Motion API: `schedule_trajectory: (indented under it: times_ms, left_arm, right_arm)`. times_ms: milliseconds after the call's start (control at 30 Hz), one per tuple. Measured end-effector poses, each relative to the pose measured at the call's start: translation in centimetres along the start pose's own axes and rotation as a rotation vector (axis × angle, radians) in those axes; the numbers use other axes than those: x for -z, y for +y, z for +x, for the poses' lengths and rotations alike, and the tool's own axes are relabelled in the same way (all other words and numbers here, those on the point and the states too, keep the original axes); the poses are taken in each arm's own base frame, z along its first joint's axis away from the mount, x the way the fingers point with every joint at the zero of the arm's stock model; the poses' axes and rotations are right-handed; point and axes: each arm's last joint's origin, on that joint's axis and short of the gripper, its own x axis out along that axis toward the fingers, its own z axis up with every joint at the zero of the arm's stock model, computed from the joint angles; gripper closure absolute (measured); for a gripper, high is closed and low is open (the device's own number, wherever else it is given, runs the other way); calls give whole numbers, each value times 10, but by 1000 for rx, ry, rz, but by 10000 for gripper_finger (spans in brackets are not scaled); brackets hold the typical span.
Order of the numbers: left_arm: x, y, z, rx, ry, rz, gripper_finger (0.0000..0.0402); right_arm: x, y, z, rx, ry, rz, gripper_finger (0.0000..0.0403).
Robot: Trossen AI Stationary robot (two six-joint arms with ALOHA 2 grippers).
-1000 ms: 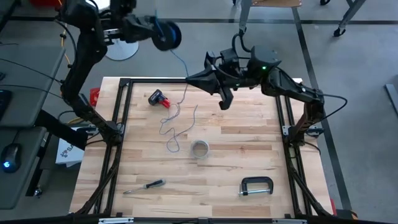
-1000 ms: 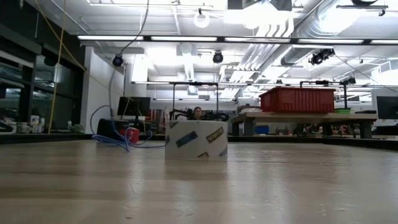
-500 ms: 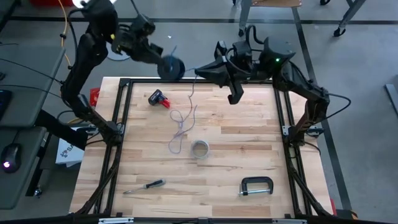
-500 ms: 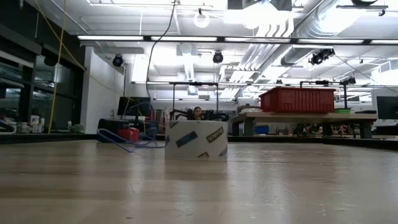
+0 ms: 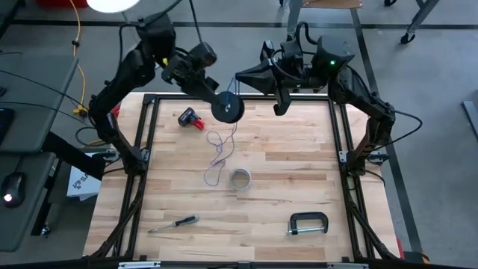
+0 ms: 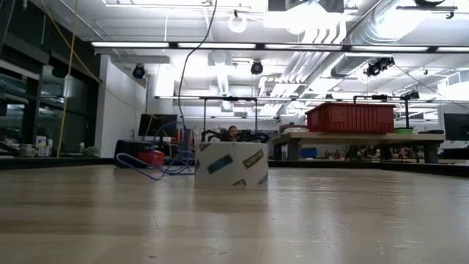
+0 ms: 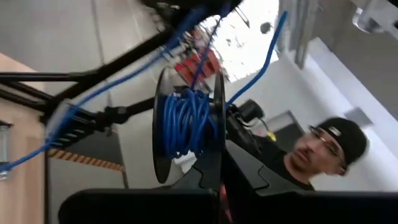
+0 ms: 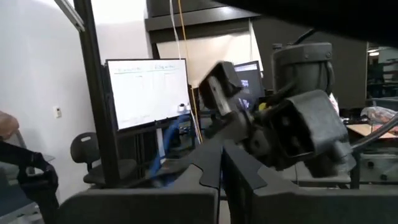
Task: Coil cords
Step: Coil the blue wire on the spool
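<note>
A: Where is the blue cord (image 5: 217,153)?

B: Part of it lies in loose loops on the bench (image 5: 284,179), between the red tool (image 5: 191,119) and the roll of tape (image 5: 240,179). The rest rises to a black spool (image 5: 227,108) that our left gripper (image 5: 218,101) grips above the bench's far side.

A: And our right gripper (image 5: 243,79)?

B: It hovers just beside the spool. Its jaws are shut.

A: How do we wind well?

B: In our judgement, we keep the strand taut, feed it between the spool's rims, and lift slack slowly so the loops do not knot or drag the tape roll.
</note>
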Motion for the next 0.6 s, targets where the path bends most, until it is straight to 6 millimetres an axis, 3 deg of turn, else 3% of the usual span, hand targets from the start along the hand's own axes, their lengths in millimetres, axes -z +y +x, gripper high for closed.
schedule_trajectory:
  times_ms: [233, 467, 600]
  left_arm:
    - [-12, -4, 23, 136, 46, 54, 401]
    - [-19, -22, 18, 232, -62, 262, 401]
    - [-23, -31, 6, 259, -169, 432, 401]
  right_arm:
    - [9, -6, 7, -24, 24, -7, 403]
    - [10, -6, 12, -12, 0, -2, 400]
    - [16, -10, 17, 17, 12, 16, 368]
